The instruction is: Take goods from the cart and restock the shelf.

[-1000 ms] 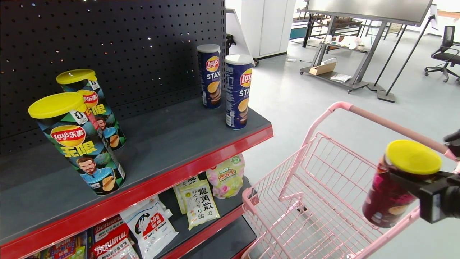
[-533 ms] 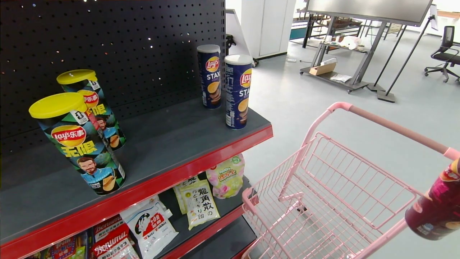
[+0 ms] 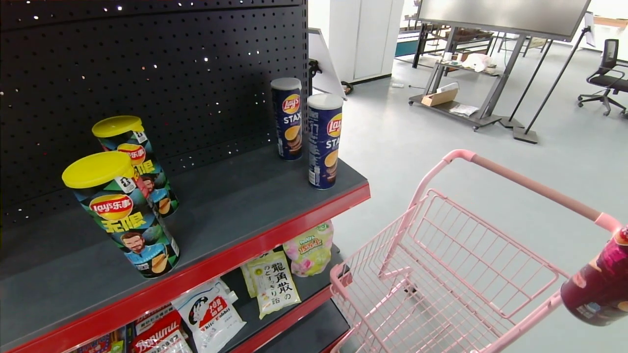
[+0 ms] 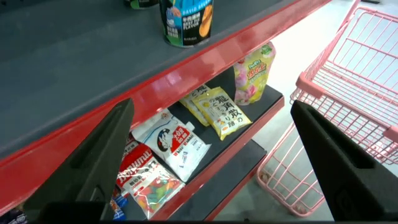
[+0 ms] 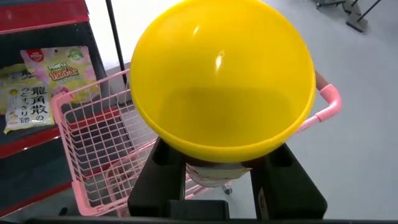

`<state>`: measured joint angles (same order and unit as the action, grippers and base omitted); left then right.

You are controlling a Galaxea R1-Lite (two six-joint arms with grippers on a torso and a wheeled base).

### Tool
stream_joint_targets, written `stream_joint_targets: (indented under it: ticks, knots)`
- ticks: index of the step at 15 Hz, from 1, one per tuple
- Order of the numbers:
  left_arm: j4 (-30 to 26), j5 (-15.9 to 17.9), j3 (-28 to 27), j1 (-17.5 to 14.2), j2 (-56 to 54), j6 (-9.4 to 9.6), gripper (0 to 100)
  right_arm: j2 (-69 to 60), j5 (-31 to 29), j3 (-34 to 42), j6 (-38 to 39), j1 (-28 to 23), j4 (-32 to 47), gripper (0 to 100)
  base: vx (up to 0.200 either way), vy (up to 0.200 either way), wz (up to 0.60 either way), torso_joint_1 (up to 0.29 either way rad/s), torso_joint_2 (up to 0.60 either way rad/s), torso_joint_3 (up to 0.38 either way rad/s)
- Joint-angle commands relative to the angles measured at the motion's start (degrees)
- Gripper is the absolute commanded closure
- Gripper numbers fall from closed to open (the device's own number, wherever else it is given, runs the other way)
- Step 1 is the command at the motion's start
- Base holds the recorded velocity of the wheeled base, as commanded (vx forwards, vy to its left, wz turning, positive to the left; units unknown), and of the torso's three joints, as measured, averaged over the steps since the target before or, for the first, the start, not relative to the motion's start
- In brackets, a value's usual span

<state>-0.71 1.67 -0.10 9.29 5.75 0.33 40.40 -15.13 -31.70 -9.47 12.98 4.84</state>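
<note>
At the right edge of the head view, the right gripper [image 5: 224, 177] clamps its black fingers [image 5: 163, 180] on a maroon crisp can [image 3: 599, 287] just under its yellow lid [image 5: 221, 81]. The can is tilted against the right rim of the pink cart [image 3: 441, 260], below the end of the handle. A second ago the can hung farther in over the cart's right side, with lid and gripper in plain sight. Half a second ago it had swung out to the edge, and it has hardly shifted since. The head camera has moved meanwhile, so the whole scene sits lower in the picture. The left gripper [image 4: 211, 165] hangs with fingers spread wide and nothing between them, before the red edge of the shelf [image 3: 235, 211], facing the snack bags [image 4: 217, 112] on the tier below. Two green crisp cans [image 3: 122, 215] and two blue crisp cans [image 3: 324, 142] stand upright on the top board.
</note>
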Motion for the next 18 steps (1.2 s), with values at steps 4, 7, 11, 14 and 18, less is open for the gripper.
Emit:
stream_joint_targets:
  ticks: [4, 7, 11, 14, 18]
  knots:
    - [0.0, 0.0, 0.0, 0.0, 0.0, 0.02, 0, 1.1, 0.0, 0.0, 0.0, 0.0, -0.2, 100, 0.0, 0.0, 0.0, 0.159, -0.36, -0.205]
    - [0.0, 0.0, 0.0, 0.0, 0.0, 0.02, 0, 1.4, -0.1, -0.1, 0.0, -0.1, -0.2, 100, 0.0, 0.0, 0.2, 0.162, -0.36, -0.203]
    - [0.0, 0.0, 0.0, 0.0, 0.0, 0.02, 0, 1.4, -0.2, 0.1, 0.0, -0.2, 0.1, 100, 0.0, 0.0, 0.6, 0.057, -0.13, -0.071]
    - [0.0, 0.0, 0.0, 0.0, 0.0, 0.02, 0, 1.4, -0.1, 0.1, 0.0, -0.2, 0.1, 100, 0.0, 0.0, 0.6, 0.019, 0.0, -0.006]
    - [0.0, 0.0, 0.0, 0.0, 0.0, 0.02, 0, 0.6, -0.1, 0.7, 0.0, -0.2, 0.1, 100, 0.0, 0.0, 0.6, 0.004, 0.0, -0.001]
